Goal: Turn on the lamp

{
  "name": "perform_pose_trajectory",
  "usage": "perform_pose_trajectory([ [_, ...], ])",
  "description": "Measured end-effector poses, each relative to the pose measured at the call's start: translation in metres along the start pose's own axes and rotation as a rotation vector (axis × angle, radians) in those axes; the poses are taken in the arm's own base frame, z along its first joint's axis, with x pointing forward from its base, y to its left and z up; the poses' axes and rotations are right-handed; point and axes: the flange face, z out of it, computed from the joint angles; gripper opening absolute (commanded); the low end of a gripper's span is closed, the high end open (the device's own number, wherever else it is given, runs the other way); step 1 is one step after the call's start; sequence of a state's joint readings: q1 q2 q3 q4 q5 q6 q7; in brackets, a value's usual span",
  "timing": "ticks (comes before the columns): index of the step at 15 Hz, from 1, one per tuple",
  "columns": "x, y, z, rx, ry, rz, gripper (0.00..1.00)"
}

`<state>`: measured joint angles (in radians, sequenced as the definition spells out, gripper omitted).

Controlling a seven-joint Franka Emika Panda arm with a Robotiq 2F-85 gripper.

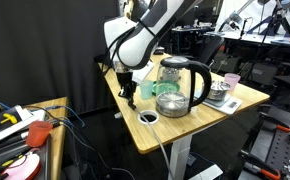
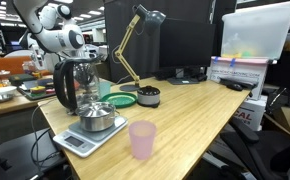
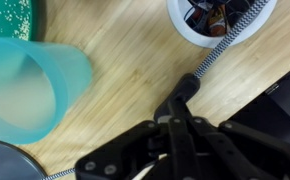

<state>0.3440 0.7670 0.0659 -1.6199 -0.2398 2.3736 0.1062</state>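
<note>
lamp [image 2: 126, 36] looks light, slim and tippy, so touch it low and gently; your gripper [image 1: 124, 86] is shut.

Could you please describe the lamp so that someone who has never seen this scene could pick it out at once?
Find the wooden desk in an exterior view, then the glass kettle on it. The lamp stands just beyond, by a green plate. Unlike the squat kettle, it rises on a thin, bent, brass-coloured stem to a small rounded head.
</note>
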Motion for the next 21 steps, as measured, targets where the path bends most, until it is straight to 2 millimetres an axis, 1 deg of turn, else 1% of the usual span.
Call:
perform_pose_trajectory([
  [3,0.000,0.007,0.007,0.000,-0.006,0.011,0.00],
  [7,0.010,0.019,0.011,0.004,0.008,0.030,0.00],
  [9,0.016,0.018,0.011,0.012,0.015,0.031,0.00],
  [12,0.022,0.010,0.009,0.019,0.026,0.023,0.00],
  [15,0.026,0.007,0.007,0.019,0.035,0.019,0.00],
  [18,0.032,0.011,-0.008,0.015,0.069,0.028,0.00],
  [20,0.038,0.020,-0.032,0.007,0.122,0.038,0.00],
  [21,0.040,0.024,-0.047,0.003,0.150,0.043,0.13],
])
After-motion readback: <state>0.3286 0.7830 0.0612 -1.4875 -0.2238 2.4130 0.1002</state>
